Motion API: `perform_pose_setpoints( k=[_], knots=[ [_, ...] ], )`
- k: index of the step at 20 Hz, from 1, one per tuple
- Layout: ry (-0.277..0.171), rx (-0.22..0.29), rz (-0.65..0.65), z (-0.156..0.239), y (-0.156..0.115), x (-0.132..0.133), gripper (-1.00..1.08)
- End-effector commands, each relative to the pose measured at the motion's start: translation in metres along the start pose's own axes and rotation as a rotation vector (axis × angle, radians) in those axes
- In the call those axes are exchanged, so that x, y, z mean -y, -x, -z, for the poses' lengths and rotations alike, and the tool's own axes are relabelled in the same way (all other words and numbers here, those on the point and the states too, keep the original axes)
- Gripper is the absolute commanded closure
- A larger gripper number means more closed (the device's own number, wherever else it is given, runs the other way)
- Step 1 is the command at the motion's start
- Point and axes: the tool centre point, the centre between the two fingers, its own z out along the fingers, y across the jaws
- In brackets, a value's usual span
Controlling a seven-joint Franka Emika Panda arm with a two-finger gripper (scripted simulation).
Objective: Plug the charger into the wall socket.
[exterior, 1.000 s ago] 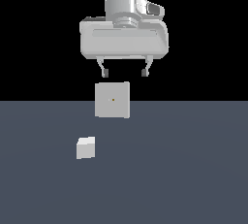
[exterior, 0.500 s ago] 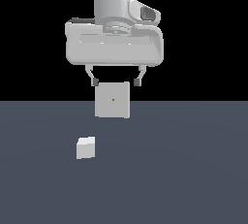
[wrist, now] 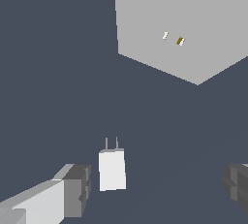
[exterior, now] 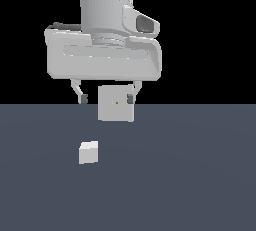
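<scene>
My end effector point(exterior: 106, 98) hung with its fingers spread wide apart and nothing between them, one dark pad point(wrist: 76, 189) showing close beside the charger point(wrist: 112, 169) in the wrist view and the other pad at the far edge of that picture. The spread made sense to me: I judged the opening was set wide so it could drop around the small white block without nudging it. The charger lay on the dark grey tabletop point(exterior: 200, 185), free of any grip, with its two thin prongs point(wrist: 111, 143) reaching out from one end toward the wall socket point(wrist: 184, 19); that heading looked useful, since the prongs already faced the plate they had to enter. In the exterior view the charger point(exterior: 88, 152) sat toward that view's left and nearer the camera, well apart from the socket. Farther back the wall socket point(exterior: 116, 103) stood upright on the tabletop, a pale square plate with a small yellowish mark at its centre; the wrist view showed two tiny slots there, one whitish and one brownish. From the exterior view my fingertips appeared level with the socket's upper part, but I could not tell how far in front of it they were. Grasping the charger seemed to me the step in hand, with insertion not yet begun.
</scene>
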Motion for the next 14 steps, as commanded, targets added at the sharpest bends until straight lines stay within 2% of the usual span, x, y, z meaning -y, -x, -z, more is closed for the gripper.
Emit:
perform_pose_setpoints(
  k=[1, 8, 14],
  knots=[
    [-0.005, -0.026, 0.014, -0.007, 0.006, 0.006, -0.92],
    [-0.017, -0.088, 0.047, -0.024, 0.019, 0.022, -0.92],
    [-0.024, -0.121, 0.064, -0.035, 0.025, 0.030, -0.92]
  ],
)
